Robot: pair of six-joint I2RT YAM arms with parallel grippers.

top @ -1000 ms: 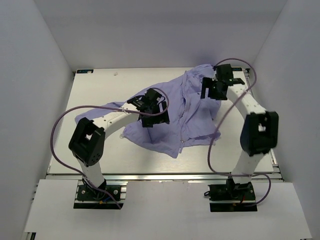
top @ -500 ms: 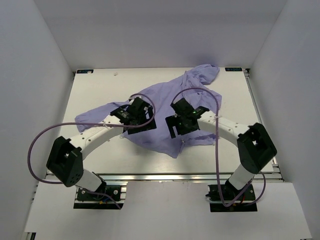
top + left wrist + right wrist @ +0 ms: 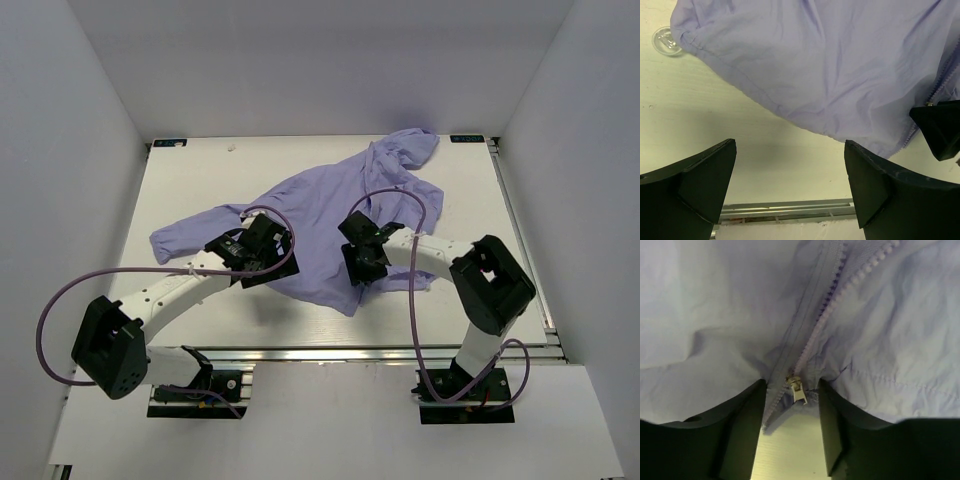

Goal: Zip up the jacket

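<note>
Two fingers of the right gripper stand slightly apart around the zipper slider, not pinching it. The zipper runs straight away from them up the jacket, which lies across the table. The left gripper, spread wide, hovers farther off.

Lavender jacket lies spread, rumpled (zipper undone).

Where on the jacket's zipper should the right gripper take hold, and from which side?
Probably the pale slider at the zipper's bottom end, approached from the jacket's hem side, straddling the track: its tab points toward the hem and the teeth part beyond it.
</note>
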